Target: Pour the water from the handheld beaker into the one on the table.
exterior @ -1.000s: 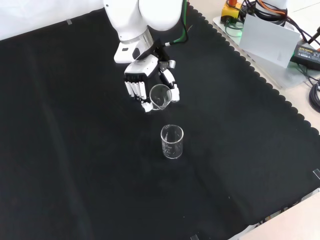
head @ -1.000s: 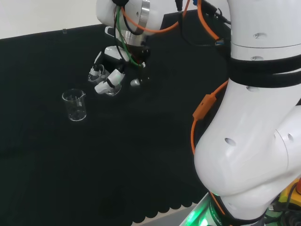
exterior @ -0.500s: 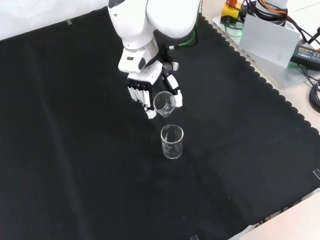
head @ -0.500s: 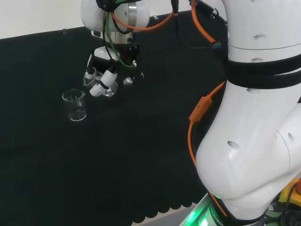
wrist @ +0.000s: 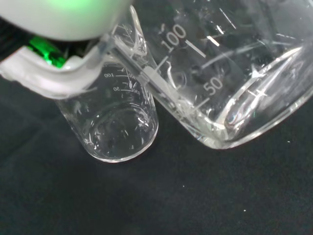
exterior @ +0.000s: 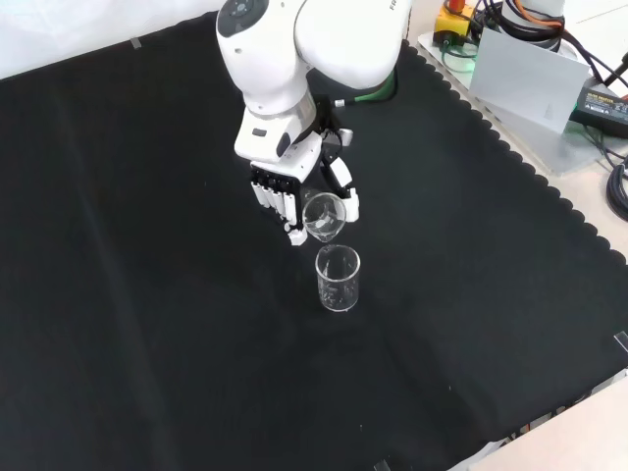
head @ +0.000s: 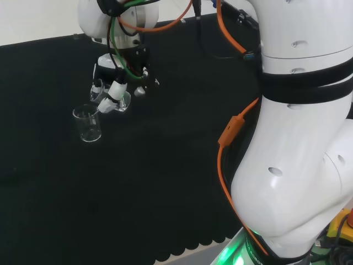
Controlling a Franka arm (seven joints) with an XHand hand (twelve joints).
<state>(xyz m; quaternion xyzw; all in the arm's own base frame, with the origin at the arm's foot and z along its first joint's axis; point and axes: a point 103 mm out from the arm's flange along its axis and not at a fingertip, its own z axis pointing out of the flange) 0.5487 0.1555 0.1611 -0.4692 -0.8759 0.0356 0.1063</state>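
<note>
clear glass handheld beaker (exterior: 322, 216) is pinched in the robot hand (exterior: 287, 183), fingers and thumb curled round its wall. it is tipped, mouth leaning toward the table beaker (exterior: 338, 279), which stands upright on the black cloth of the bench (exterior: 147, 324).

landmark: table beaker. in the front view the held beaker hangs just above and behind its rim, lip close to the rim; touching or not, cannot tell. in the head view the robot hand (head: 113, 91) sits just right of and above the table beaker (head: 88, 123). the wrist view shows the held beaker (wrist: 230, 83) tilted beside the standing one (wrist: 115, 127).

judgement: the tilt and the lip held over the open mouth are there so water falls inside, not on the cloth. no stream visible; water level in either vessel too hard to read. pour looks about to begin.
</note>
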